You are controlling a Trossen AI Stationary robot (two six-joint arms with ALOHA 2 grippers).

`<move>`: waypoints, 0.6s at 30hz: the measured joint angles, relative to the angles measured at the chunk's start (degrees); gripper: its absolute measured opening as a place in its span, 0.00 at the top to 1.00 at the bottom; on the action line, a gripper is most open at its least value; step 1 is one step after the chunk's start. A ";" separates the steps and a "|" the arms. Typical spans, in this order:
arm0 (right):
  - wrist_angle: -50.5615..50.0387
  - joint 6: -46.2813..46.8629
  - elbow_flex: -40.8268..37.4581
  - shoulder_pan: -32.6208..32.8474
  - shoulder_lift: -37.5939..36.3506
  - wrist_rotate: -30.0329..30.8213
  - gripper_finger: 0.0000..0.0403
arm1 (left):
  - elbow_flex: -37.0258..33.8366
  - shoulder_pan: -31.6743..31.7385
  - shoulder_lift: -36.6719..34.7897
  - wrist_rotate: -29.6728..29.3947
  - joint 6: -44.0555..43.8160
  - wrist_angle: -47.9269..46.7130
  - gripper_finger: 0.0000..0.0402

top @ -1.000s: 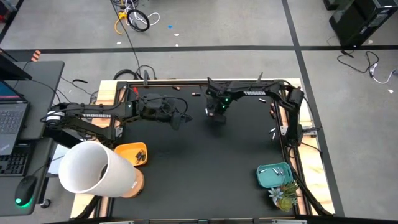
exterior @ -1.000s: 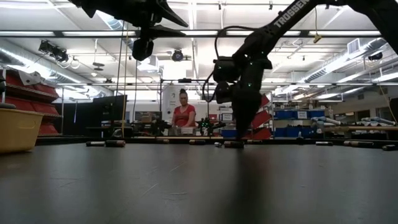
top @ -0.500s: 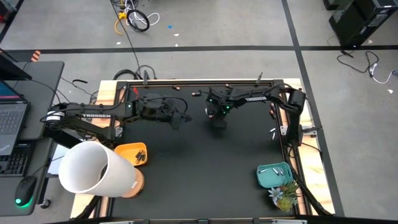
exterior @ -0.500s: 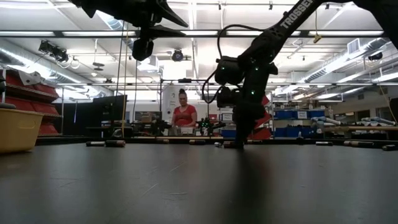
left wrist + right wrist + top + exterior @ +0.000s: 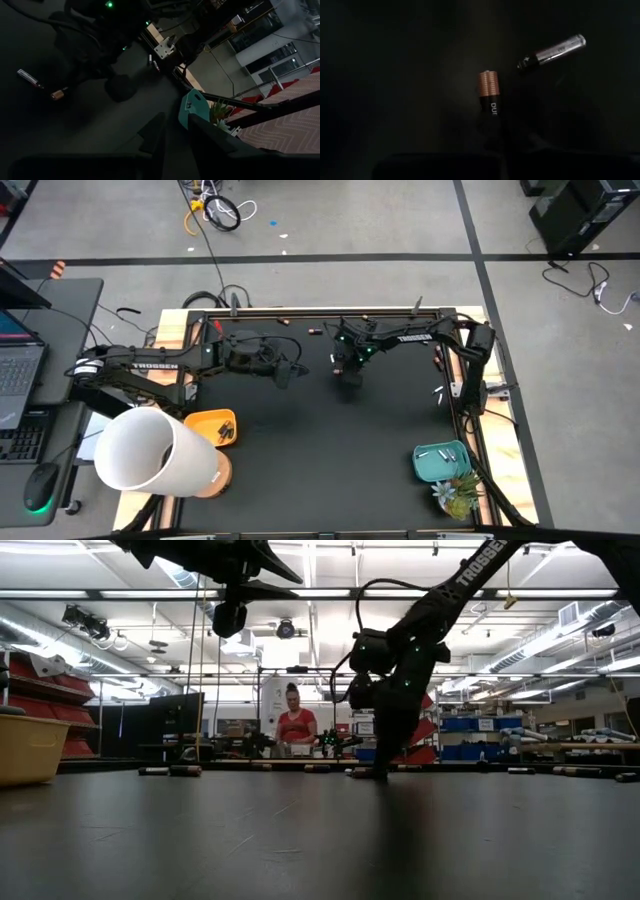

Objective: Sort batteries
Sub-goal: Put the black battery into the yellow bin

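The left end effector (image 5: 288,369) is hovering above the black surface (image 5: 320,440), its fingers partly apart, gripping nothing visible. The right end effector (image 5: 347,372) is pressing down at mid-surface, closed but empty, just behind a copper-tipped battery (image 5: 490,97) whose long axis is running along its fingers, copper end pointing outward, beside a silver battery (image 5: 555,51) lying slantwise

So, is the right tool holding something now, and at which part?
No: the right tool is shut but empty; a copper-topped battery is just in front of it.

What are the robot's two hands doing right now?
Left hand: hanging above the mat; partly open, holding nothing.
Right hand: closed, holding nothing, down at the mat.
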 joint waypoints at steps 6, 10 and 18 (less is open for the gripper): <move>-0.05 -0.04 -0.05 -1.03 -2.23 0.02 0.99 | 0.00 0.00 0.00 0.00 -0.01 0.01 0.76; -0.75 -0.13 -0.02 -1.29 -2.42 0.15 0.99 | 0.00 0.00 0.00 -0.01 -0.01 0.01 0.76; 1.05 -0.22 0.07 -1.49 -2.62 -0.15 0.86 | 0.00 0.00 0.00 0.00 -1.08 0.04 0.76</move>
